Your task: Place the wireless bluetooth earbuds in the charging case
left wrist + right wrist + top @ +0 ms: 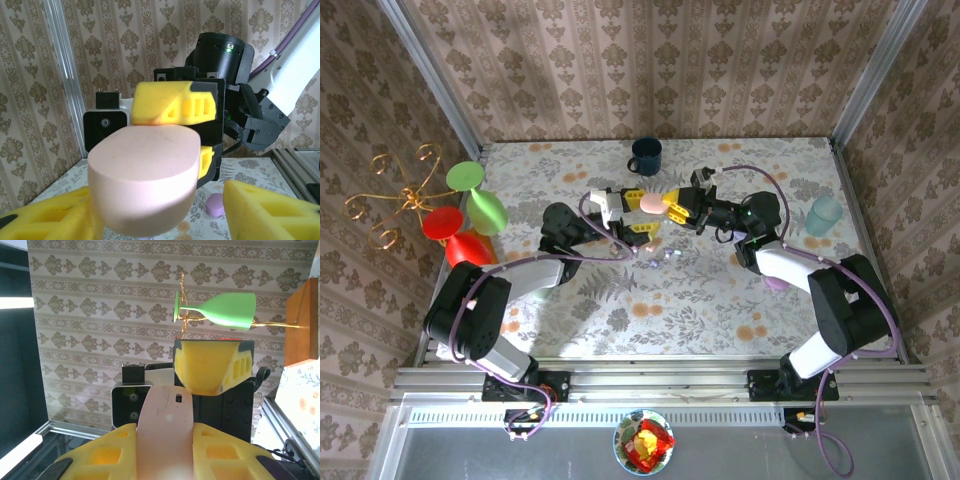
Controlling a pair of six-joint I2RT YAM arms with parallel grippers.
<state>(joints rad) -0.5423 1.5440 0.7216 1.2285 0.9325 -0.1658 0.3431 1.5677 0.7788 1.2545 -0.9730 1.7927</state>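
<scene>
A pink oval charging case (pixel 652 204) hangs above the table's middle, with my right gripper (pixel 673 205) shut on it. In the right wrist view the case (pixel 165 430) stands edge-on between the two yellow fingers (pixel 105 455). My left gripper (pixel 640 212) faces it from the left, open around the case (pixel 142 175). Its left finger (pixel 45 215) lies against the case, and its right finger (pixel 270 210) stands apart from it. Tiny pale earbuds (pixel 644 257) lie on the floral tablecloth just in front of the grippers.
A blue mug (pixel 645 155) stands at the back centre and a pale teal cup (pixel 825 215) at the right. Green and red glasses (pixel 480 208) and a gold wire stand (pixel 395 200) crowd the left edge. A lilac rounded piece (pixel 215 205) lies under the right arm.
</scene>
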